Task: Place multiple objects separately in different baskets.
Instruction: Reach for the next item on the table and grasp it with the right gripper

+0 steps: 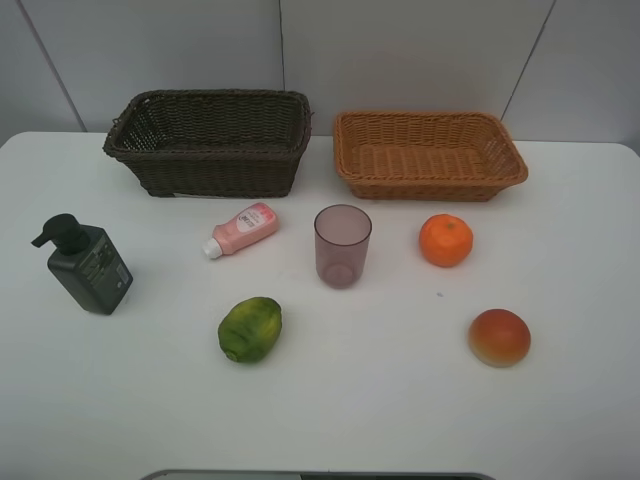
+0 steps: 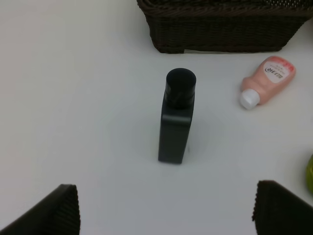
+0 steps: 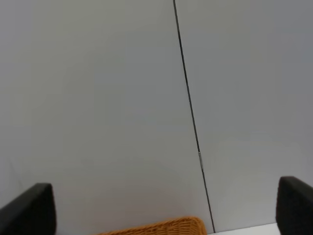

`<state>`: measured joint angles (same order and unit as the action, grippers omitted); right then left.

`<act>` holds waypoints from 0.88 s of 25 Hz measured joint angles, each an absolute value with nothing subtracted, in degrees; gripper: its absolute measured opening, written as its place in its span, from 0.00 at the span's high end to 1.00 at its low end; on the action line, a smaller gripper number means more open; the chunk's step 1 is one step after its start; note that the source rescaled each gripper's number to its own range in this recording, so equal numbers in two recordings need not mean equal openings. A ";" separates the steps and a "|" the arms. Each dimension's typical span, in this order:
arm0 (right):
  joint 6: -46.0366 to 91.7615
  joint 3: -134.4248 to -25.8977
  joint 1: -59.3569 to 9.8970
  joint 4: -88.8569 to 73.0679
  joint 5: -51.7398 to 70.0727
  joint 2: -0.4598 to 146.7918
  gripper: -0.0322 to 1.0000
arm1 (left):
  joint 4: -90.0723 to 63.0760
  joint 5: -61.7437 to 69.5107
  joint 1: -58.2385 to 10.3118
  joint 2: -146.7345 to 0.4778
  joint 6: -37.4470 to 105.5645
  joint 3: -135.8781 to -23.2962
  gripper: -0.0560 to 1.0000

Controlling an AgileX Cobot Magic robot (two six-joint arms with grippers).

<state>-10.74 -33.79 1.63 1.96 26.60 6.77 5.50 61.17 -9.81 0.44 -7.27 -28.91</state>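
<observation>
On the white table stand a dark brown basket and an orange-tan basket, both empty. In front lie a dark green pump bottle, pink tube, purple cup, orange, green fruit and red-yellow fruit. Neither gripper shows in the exterior view. My left gripper is open and empty, above the table and short of the bottle, with the tube and brown basket beyond. My right gripper is open and empty, facing the wall over the tan basket's rim.
A grey panelled wall rises right behind the baskets. The table runs out of the bottom of the exterior view. A sliver of the green fruit shows at the edge of the left wrist view.
</observation>
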 joint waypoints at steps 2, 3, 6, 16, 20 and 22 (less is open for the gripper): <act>-12.34 -33.79 1.63 1.96 23.06 11.27 0.00 | 5.50 61.17 -9.81 0.44 -7.27 -28.91 0.08; -12.67 -33.79 1.63 1.96 22.27 13.76 0.00 | 5.50 61.17 -9.81 0.44 -7.27 -28.91 0.08; -12.89 -33.79 1.63 1.96 21.24 21.19 0.00 | 5.50 61.17 -9.81 0.44 -7.27 -28.91 0.08; -13.38 -33.79 1.63 -25.00 13.95 38.93 0.00 | 5.50 61.17 -9.81 0.44 -7.27 -28.91 0.08; -9.84 -33.79 1.63 -39.21 13.95 42.31 0.00 | 5.50 61.17 -9.81 0.44 -7.27 -28.91 0.08; -4.85 -33.79 1.63 -39.74 13.89 43.20 0.00 | 5.50 61.17 -9.81 0.44 -7.27 -28.91 0.08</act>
